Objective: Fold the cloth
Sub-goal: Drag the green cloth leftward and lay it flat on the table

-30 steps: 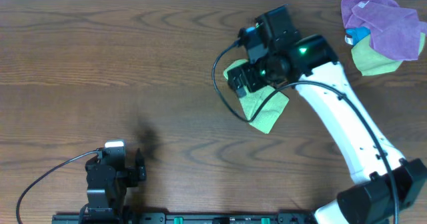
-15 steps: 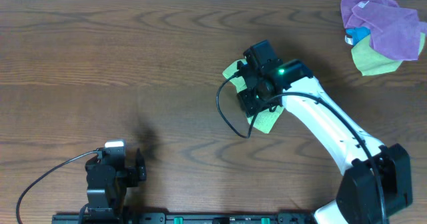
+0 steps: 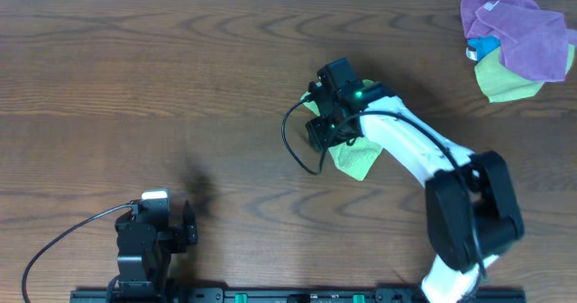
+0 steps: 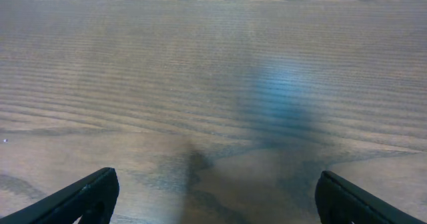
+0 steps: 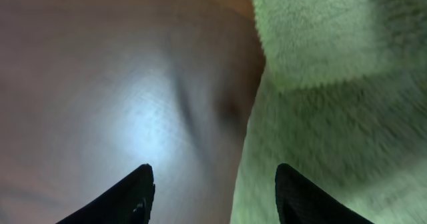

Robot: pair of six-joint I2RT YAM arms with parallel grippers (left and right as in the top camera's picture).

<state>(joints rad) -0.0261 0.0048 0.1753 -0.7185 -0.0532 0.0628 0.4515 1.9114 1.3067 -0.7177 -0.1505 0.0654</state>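
Lime cloth: the light lime-green, soft textured cloth [image 3: 358, 162] lies bunched on the dark brown wooden table [image 3: 180, 87], directly under the right gripper [image 5: 212, 187]. One small corner pokes out beyond the jaws on the far side, and a wider flap shows on the side toward the arm's base.
Right jaws: apart, with nothing clamped (the wrist view is blurred). The cloth's edge runs up between the two black fingertips [image 5: 130, 197], one tip over bare wood and the other over green pile.
Left jaws: the left gripper [image 4: 217, 191] stands wide apart with only wood grain between its tips, well apart from the lime cloth.
Around: a purple cloth [image 3: 523, 28] is heaped on a yellower green cloth [image 3: 503, 82], with a small blue object [image 3: 483, 48] tucked between them. All three sit well apart from the right jaws, at the table's far corner.
In the way: the white right arm [image 3: 406, 145] and its black wrist cover the cloth's middle from overhead, and a black cable [image 3: 297, 150] loops just beside the jaws over bare wood.
Right wrist only: one cloth layer lies over another, its border a clear step.
Left wrist only: a bluish sheen and a dark shadow on the wood ahead of the jaws.
Writing: a pale patch on the purple cloth, too small to read.
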